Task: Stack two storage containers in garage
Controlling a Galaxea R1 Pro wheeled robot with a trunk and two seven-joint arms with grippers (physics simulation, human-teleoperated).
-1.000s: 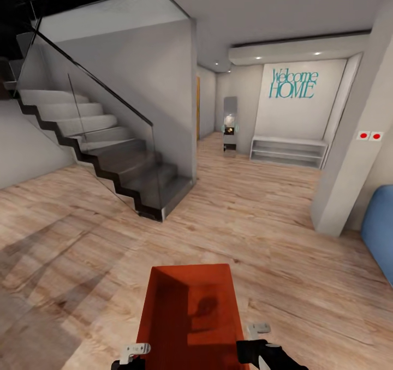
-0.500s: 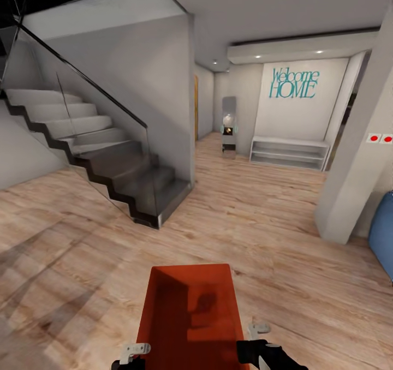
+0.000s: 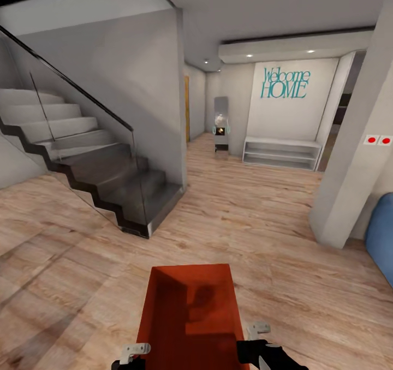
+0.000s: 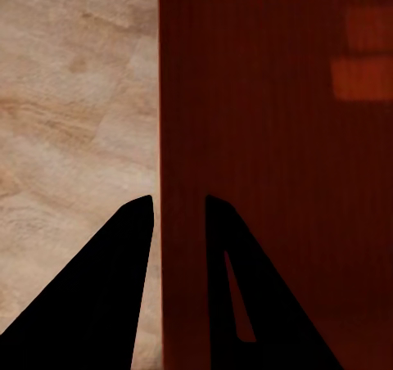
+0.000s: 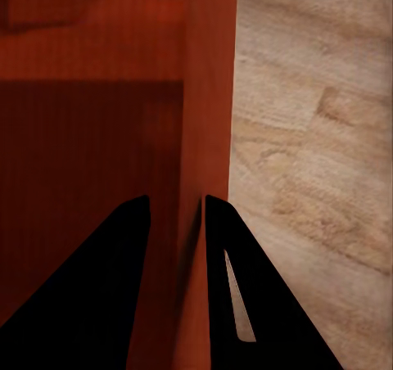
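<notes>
One orange-red storage container (image 3: 188, 310) hangs low in front of me over light wood plank flooring, its open top facing up. My left gripper (image 3: 134, 353) is shut on its left wall, and the left wrist view shows that thin wall (image 4: 168, 124) pinched between the dark fingers (image 4: 178, 200). On the opposite side my right gripper (image 3: 256, 334) is shut on the right wall (image 5: 209, 100), which runs between its fingers (image 5: 176, 200). The second container and the garage are out of view.
A grey staircase with a glass railing (image 3: 109, 179) rises at the left. A white pillar (image 3: 349, 184) and a blue rounded object (image 3: 382, 239) stand at the right. Ahead, wood floor (image 3: 240, 212) leads to a white low shelf (image 3: 281, 153) under a "Welcome HOME" sign.
The whole view has shifted: the camera moved forward and turned, so the stairs slid left and the pillar came closer. The container and both grippers kept their place in the picture.
</notes>
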